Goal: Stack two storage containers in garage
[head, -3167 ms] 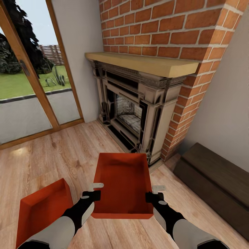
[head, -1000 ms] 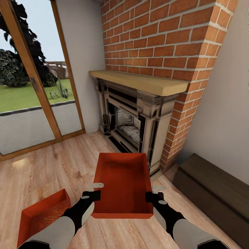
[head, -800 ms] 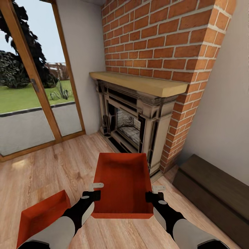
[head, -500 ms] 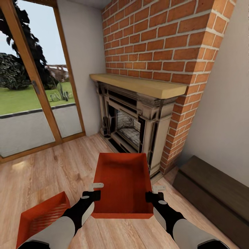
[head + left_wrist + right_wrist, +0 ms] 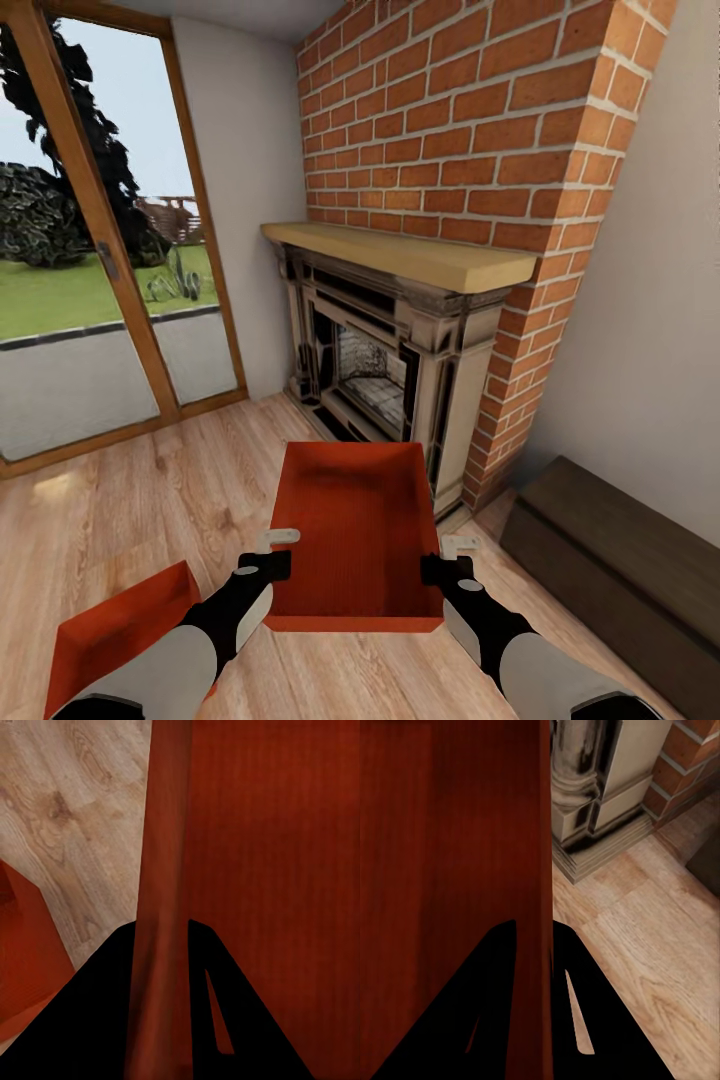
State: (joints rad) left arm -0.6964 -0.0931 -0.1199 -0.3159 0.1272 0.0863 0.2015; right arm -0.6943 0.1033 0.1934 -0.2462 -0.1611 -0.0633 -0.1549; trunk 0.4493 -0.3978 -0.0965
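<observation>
the robot holds one storage container (image 5: 358, 530) out in front of its trunk, level above the light wood plank floor (image 5: 180, 480) of the living room. the left gripper (image 5: 273, 553) is clenched on the bin's left wall and the right gripper (image 5: 447, 558) on its right wall — in each wrist view the thin orange-red wall (image 5: 159, 907) runs straight between the two dark fingers (image 5: 585, 1020). the second storage container (image 5: 110, 630) lies on the planks near the robot's left side, partly behind the left forearm, well apart from the carried one.

ahead stands the brick fireplace (image 5: 400, 340) with its pale wooden mantel (image 5: 400, 252); the wood-framed glass doors (image 5: 100, 270) are at the left, and the dark brown wooden chest (image 5: 620, 560) sits against the wall to the right.

against the earlier frames the whole view has shifted: the mantel sits lower, more brick and the top of the door frame have come in, and the floor bin has slid toward the lower left corner — the camera's move, not the things'. the held container and both grippers keep the same place in the picture.
</observation>
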